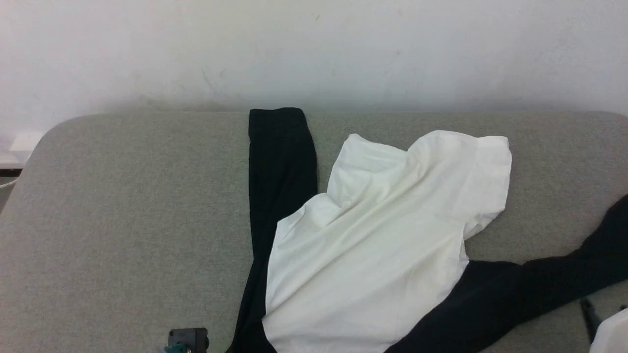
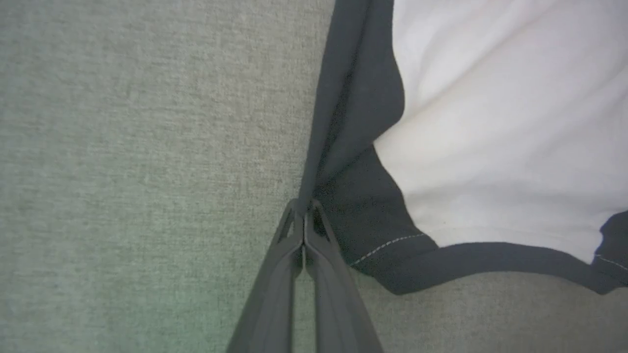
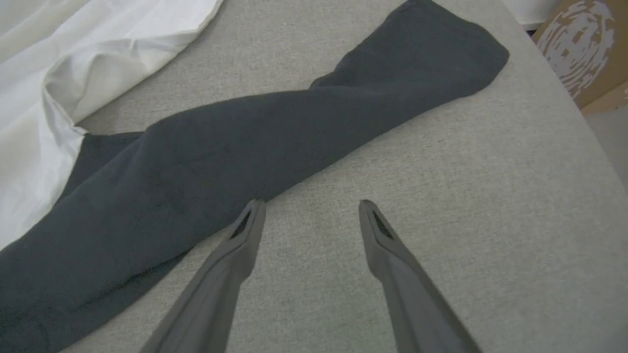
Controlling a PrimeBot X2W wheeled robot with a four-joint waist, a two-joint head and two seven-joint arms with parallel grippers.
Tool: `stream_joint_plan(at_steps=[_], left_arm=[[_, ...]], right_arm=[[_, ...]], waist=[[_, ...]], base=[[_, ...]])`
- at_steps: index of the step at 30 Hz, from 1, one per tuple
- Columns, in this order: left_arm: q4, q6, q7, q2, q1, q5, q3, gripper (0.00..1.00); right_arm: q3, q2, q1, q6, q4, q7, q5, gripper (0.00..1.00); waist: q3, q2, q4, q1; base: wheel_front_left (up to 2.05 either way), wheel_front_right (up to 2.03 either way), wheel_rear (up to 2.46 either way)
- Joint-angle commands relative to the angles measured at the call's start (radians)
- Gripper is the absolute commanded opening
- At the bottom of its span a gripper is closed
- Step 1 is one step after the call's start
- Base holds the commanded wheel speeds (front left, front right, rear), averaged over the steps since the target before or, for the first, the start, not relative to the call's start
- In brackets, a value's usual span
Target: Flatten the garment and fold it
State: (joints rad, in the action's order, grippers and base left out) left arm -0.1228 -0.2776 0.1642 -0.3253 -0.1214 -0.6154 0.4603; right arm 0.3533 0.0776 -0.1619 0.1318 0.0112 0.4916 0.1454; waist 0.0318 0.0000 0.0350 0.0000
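The garment (image 1: 373, 245) lies crumpled on the grey padded surface (image 1: 122, 220), its white body bunched in the middle. One black sleeve (image 1: 279, 166) runs straight away from me, and the other sleeve (image 3: 274, 132) stretches out to the right. In the left wrist view my left gripper (image 2: 306, 205) is shut, and a ridge of the garment's black edge (image 2: 338, 147) runs right into its tips. My right gripper (image 3: 311, 211) stands open low over the bare surface. Its left fingertip (image 3: 252, 215) is at the near edge of the right sleeve, and nothing lies between the fingers.
A pale wall (image 1: 314, 49) rises behind the surface. The surface's rounded corner (image 3: 564, 98) drops off to the right, with a brown cardboard box (image 3: 584, 44) beyond it. Bare grey fabric spreads left of the garment.
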Motion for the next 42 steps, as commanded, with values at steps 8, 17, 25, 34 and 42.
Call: stream_joint_plan(at_steps=[8, 17, 25, 34, 42], left_arm=[[0.013, 0.039, -0.181, 0.031, 0.098, 0.081, 0.019, 1.00], [0.029, 0.056, -0.316, 0.052, 0.225, 0.170, 0.041, 1.00], [0.020, 0.058, -0.338, 0.080, 0.257, 0.179, 0.061, 1.00], [0.014, 0.054, -0.346, 0.077, 0.265, 0.176, 0.060, 1.00], [0.012, 0.063, -0.351, 0.086, 0.287, 0.174, 0.071, 1.00]], right_arm=[[0.113, 0.122, 0.298, -0.001, -0.177, 0.086, -0.032, 1.00], [0.161, 0.221, 0.549, -0.001, -0.492, 0.197, -0.063, 1.00], [0.291, 0.273, 0.631, -0.001, -0.679, 0.216, -0.175, 1.00], [0.331, 0.263, 0.661, -0.001, -0.744, 0.129, -0.228, 0.00], [0.124, 0.354, 0.824, -0.001, -0.715, -0.161, -0.203, 0.00]], waist=[[0.066, 0.0000, 0.056, 0.0000], [0.181, 0.0000, 0.147, 0.0000], [0.221, 0.0000, 0.207, 0.0000], [0.232, 0.0000, 0.209, 0.0000], [0.249, 0.0000, 0.207, 0.0000]], base=[[0.00, 0.00, 0.00], [0.00, 0.00, 0.00], [0.00, 0.00, 0.00], [0.00, 0.00, 0.00], [0.00, 0.00, 0.00]])
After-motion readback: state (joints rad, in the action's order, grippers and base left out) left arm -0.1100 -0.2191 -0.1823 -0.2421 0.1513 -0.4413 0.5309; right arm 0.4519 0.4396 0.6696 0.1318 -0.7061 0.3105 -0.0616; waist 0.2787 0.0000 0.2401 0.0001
